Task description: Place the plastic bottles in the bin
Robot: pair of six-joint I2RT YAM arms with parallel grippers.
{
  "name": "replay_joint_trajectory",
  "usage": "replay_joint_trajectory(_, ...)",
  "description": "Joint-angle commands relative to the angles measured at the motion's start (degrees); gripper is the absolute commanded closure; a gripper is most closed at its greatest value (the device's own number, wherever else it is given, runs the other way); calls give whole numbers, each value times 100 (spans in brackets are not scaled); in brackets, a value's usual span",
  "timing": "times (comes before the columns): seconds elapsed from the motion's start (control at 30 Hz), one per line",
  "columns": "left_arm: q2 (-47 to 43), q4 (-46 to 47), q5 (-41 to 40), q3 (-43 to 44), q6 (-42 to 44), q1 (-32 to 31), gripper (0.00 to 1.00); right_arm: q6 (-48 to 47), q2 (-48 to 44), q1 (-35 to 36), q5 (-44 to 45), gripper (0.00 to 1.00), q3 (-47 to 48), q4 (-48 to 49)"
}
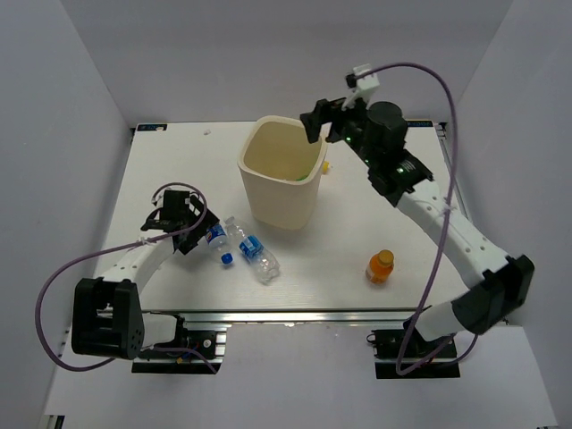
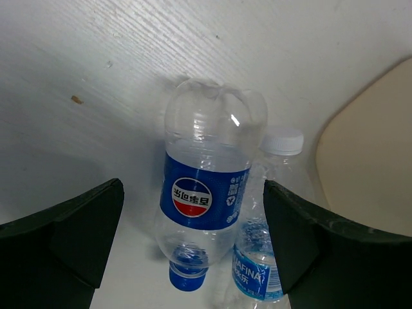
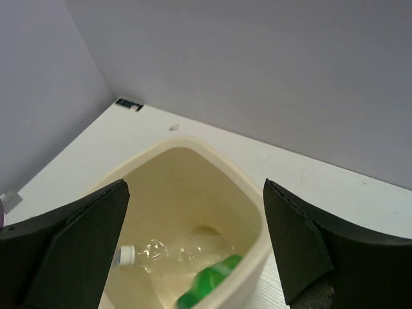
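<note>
Right of your left gripper, jaws apart, two blue-label bottles touch; your right gripper, also apart, hangs above the bin.

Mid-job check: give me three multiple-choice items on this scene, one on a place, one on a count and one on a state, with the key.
1. Where is the orange bottle?
A. On the table, to the right of the bin
B. Inside the bin
C. Balanced on the bin's rim

2. How many bottles lie inside the bin?
A. None
B. Four
C. Two

3. How is the right claw?
A. Shut on a blue-labelled bottle
B. Open and empty, above the bin
C. Resting on the table

Key:
1 A: the top view shows it on the table, apart from the bin.
2 C: the right wrist view shows a clear bottle and a green bottle at the bottom.
3 B: it stands wide over the bin's mouth with nothing in it.
</note>
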Motion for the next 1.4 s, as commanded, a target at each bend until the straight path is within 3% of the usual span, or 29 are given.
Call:
replay_joint_trajectory(0.0,122,213,184,-98,39,-20,2,399,-708,-473,546,11,-630,286)
replay_joint_trajectory(0.1,341,397,218,-230,-4,-29,2,900,-1376,-1113,573,11,-1282,268)
replay_joint_trajectory(0.2,657,529,298,-292,-75,-37,9,1401,-2149,-1781,590,11,-2415,400)
replay_joint_trajectory(0.23,746,521,307,-283,-66,-37,22,1524,-2482,-1924,703,11,-2888,374)
replay_joint_trajectory(0.4,1010,-111,-8,198,145,-37,63,2105,-3056,-2373,1038,11,-3770,-21)
replay_joint_trajectory(0.47,844,-444,-141,375,197,-37,73,2175,-3196,-2417,1222,11,-3955,-371)
replay_joint_trajectory(0.63,106,-1104,-685,1365,320,-37,82,2193,-3346,-2435,1232,11,-4079,-786)
replay_joint_trajectory(0.73,-500,-1098,-713,1930,496,-37,85,2045,-3451,-2435,1205,11,-4096,-971)
replay_joint_trajectory(0.83,-1001,-150,6,2458,663,-37,85,1877,-3513,-2444,1189,11,-4184,-849)
replay_joint_trajectory(0.87,-1089,566,617,2537,611,-37,85,1737,-3513,-2444,1118,11,-4193,-787)
replay_joint_trajectory(0.93,-1126,1055,965,2730,532,-63,92,1535,-3452,-2444,838,11,-4185,-516)
replay_joint_trajectory(1.0,-933,1197,1045,3351,698,-283,94,1394,-3347,-2496,688,11,-4193,-252)
replay_joint_trajectory(1.07,-442,934,870,3854,1145,-800,95,1314,-3023,-2636,4,11,-4036,118)
replay_joint_trajectory(1.13,128,811,623,4505,1462,-1326,94,1218,-2566,-2891,-1221,11,-3816,223)
replay_joint_trajectory(1.23,901,600,763,5355,2015,-1679,91,683,-1900,-3006,-2393,11,-3141,566)
replay_joint_trajectory(1.37,1754,286,808,6175,2516,-2014,74,400,-870,-3041,-2767,11,-2158,611)
